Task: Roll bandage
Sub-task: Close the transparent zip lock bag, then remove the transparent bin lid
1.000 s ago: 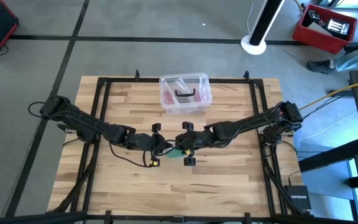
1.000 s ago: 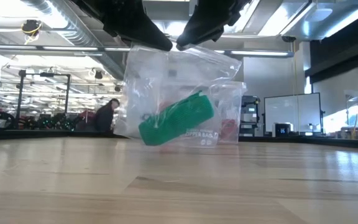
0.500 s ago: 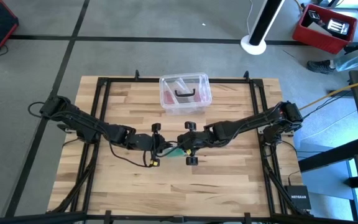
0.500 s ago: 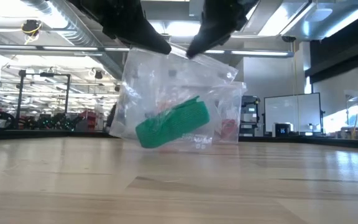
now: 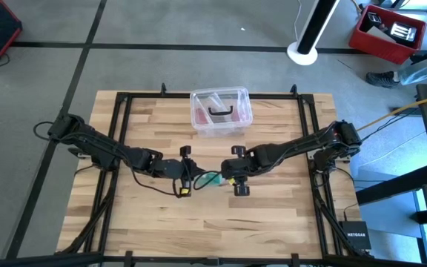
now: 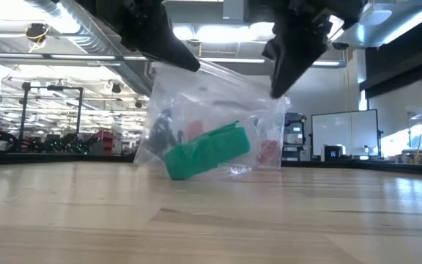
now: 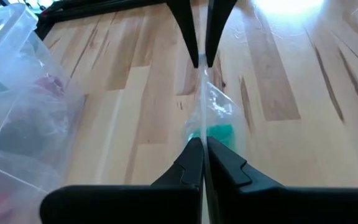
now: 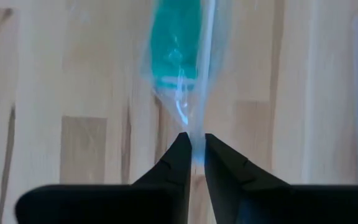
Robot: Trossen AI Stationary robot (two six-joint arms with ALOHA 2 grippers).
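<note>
The bandage (image 6: 207, 150) sits in a clear bag (image 6: 196, 95) hung over the worktop (image 5: 273, 215) middle. The left pincer (image 7: 202, 148) and right pincer (image 8: 192, 144) each pinch a top corner; it hangs between them.

Two pincers hold a clear bag (image 6: 211, 121) containing the green bandage (image 6: 207, 150) above the table (image 6: 211, 220).

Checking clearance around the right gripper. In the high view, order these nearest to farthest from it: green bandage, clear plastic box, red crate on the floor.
From the right gripper:
1. Green bandage: just beside it toward the left arm, inside the clear bag.
2. Clear plastic box: at the table's far edge, near the middle.
3. Red crate: off the table, on the floor at the picture's top right.
</note>
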